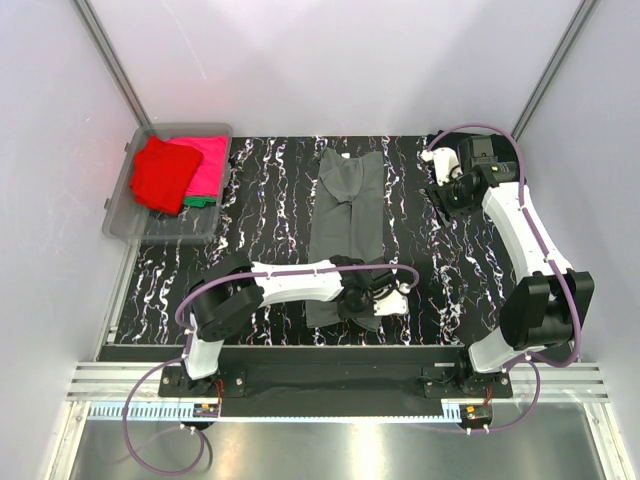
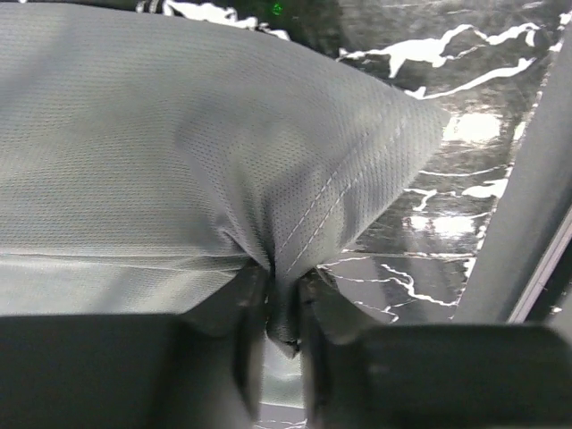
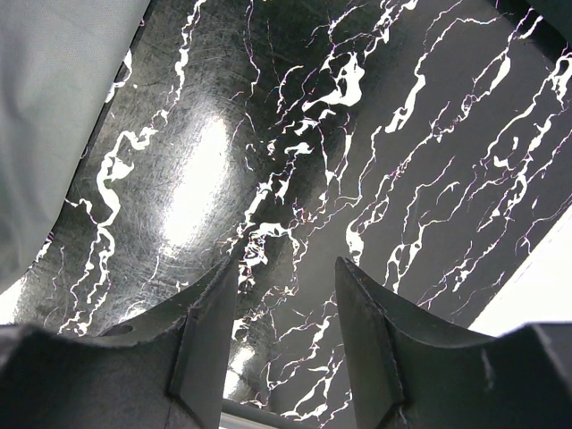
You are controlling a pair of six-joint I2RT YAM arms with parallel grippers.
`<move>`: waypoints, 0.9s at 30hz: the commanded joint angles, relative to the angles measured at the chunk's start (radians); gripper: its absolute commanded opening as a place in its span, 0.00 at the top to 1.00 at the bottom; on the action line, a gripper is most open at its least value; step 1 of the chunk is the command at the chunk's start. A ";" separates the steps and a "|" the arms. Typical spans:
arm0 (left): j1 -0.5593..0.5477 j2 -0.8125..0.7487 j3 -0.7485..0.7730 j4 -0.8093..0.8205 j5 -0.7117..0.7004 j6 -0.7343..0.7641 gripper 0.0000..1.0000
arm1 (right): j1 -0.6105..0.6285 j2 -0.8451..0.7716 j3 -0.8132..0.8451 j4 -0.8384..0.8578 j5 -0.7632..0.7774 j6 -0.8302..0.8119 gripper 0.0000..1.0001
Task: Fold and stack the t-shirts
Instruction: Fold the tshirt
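Top view: The grey shirt [image 1: 345,215] lies at the centre of the table [image 1: 270,200]. It is folded lengthwise into a narrow strip that runs from near to far, slightly wrinkled along its length. The left gripper [image 1: 385,300] is at the middle of the strip's near end. The right gripper [image 1: 447,190] hangs at the far right, apart from the strip. A clear bin [image 1: 125,225] at the far left holds a red shirt [image 1: 160,175] on top, a pink shirt [image 1: 208,165] beside it, and a green shirt [image 1: 200,202] showing at the near edge.

Left wrist view: The left gripper [image 2: 284,286] is pinched tight on the near end of the grey shirt [image 2: 179,152]. The cloth is a fine mesh weave with a double line of hem stitching, and it bunches into a peak at the fingers [image 2: 241,304].

Right wrist view: The right gripper [image 3: 286,295] is partly open above the table [image 3: 268,134], with nothing between its jaws.
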 commanded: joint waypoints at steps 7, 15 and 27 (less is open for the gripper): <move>0.000 -0.041 0.071 -0.088 -0.002 0.067 0.96 | -0.011 -0.032 0.020 0.034 -0.029 0.007 0.46; 0.050 -0.081 0.251 -0.223 -0.059 0.181 1.00 | -0.019 -0.017 0.061 0.036 -0.037 0.012 0.46; 0.244 0.059 0.541 -0.248 -0.124 0.405 1.00 | -0.034 0.056 0.155 0.034 -0.040 0.032 0.46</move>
